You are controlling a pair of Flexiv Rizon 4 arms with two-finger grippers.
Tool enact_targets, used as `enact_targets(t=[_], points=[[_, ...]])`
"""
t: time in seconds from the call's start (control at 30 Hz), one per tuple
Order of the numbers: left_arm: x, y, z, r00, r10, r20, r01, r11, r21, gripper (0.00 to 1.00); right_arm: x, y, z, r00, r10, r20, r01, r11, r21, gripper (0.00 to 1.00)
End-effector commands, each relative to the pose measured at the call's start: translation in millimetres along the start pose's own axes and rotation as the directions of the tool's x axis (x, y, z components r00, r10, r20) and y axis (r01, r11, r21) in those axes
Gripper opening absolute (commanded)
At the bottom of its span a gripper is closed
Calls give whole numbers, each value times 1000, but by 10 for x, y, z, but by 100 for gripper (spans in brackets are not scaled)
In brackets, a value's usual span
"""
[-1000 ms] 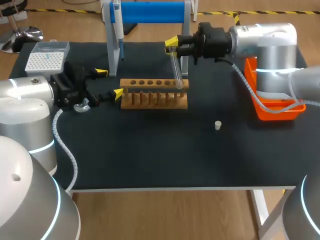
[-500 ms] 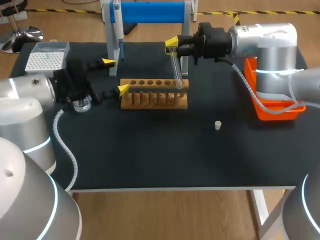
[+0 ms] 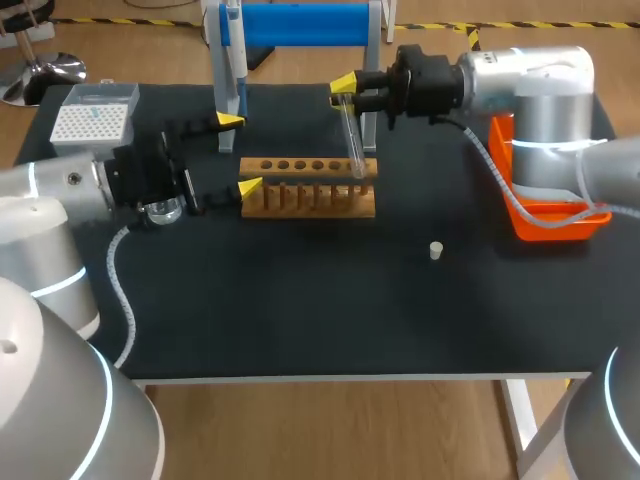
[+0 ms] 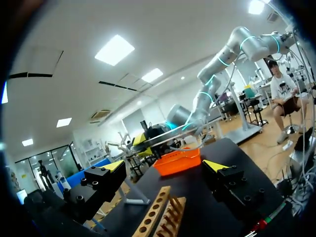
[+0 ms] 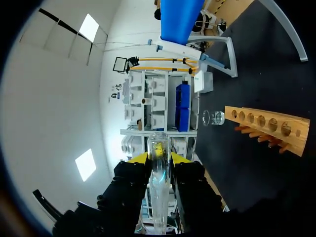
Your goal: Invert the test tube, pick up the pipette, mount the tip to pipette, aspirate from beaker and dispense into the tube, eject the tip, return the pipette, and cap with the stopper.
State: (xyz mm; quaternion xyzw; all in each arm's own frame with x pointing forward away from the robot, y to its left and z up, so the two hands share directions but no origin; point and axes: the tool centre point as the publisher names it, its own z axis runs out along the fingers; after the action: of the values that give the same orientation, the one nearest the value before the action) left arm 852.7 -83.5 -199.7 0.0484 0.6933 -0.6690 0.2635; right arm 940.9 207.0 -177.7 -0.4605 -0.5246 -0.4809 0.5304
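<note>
My right gripper (image 3: 344,92) is shut on the back end of a clear test tube (image 3: 352,135), which is held about level in the air, pointing toward the front, above the right end of the wooden rack (image 3: 308,188). From the right wrist, the tube (image 5: 160,153) is clamped between the yellow-tipped fingers. My left gripper (image 3: 240,152) is open at the rack's left end, one tip close to the blue stand's leg. The pipette (image 3: 238,70) hangs on that blue stand (image 3: 300,22). A glass beaker (image 3: 163,208) sits under my left wrist. The white stopper (image 3: 436,250) lies alone on the mat.
A white tip box (image 3: 92,112) stands at the back left corner. An orange bin (image 3: 545,205) sits at the right edge under my right arm. Ahead of the open left fingers lie the rack (image 4: 159,216) and the orange bin (image 4: 177,160).
My left arm has moved right and toward the back, bringing its open fingers up to the stand's leg and the rack's left end. The right arm and tube have stayed still.
</note>
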Motion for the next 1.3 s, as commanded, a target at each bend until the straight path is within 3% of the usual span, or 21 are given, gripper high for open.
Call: enact_targets(t=[0.03,0.1,0.17,0.27,0.3,0.37,0.8,0.87,1.07,1.2,1.3], points=[[-34,-76,-31,975,206,77,-208,978,9,100,6,0,-5,1000,0,2,0,1000,0,0],[-34,-126,-41,931,336,140,-345,938,39,100,6,0,-5,1000,0,2,0,1000,0,0],[-1,-200,-22,865,469,176,-485,872,60,100,6,0,-5,1000,0,2,0,1000,0,0],[34,-294,9,754,621,214,-650,754,101,100,6,0,-5,1000,0,2,0,1000,0,0],[41,-325,19,737,640,217,-667,742,74,100,6,0,-5,1000,0,2,0,1000,0,0],[24,-380,17,736,633,240,-668,736,108,100,6,0,-5,1000,0,2,0,1000,0,0],[24,-380,17,736,633,240,-668,736,108,100,6,0,-5,1000,0,2,0,1000,0,0],[46,-424,28,630,744,224,-769,637,49,100,6,0,-5,1000,0,2,0,1000,0,0],[137,-541,122,431,896,104,-902,429,45,100,6,0,-5,1000,0,2,0,1000,0,0],[197,-570,188,367,927,76,-928,359,96,100,6,0,-5,1000,0,2,0,1000,0,0],[244,-524,273,366,930,35,-926,359,118,100,6,0,-5,1000,0,2,0,1000,0,0]])
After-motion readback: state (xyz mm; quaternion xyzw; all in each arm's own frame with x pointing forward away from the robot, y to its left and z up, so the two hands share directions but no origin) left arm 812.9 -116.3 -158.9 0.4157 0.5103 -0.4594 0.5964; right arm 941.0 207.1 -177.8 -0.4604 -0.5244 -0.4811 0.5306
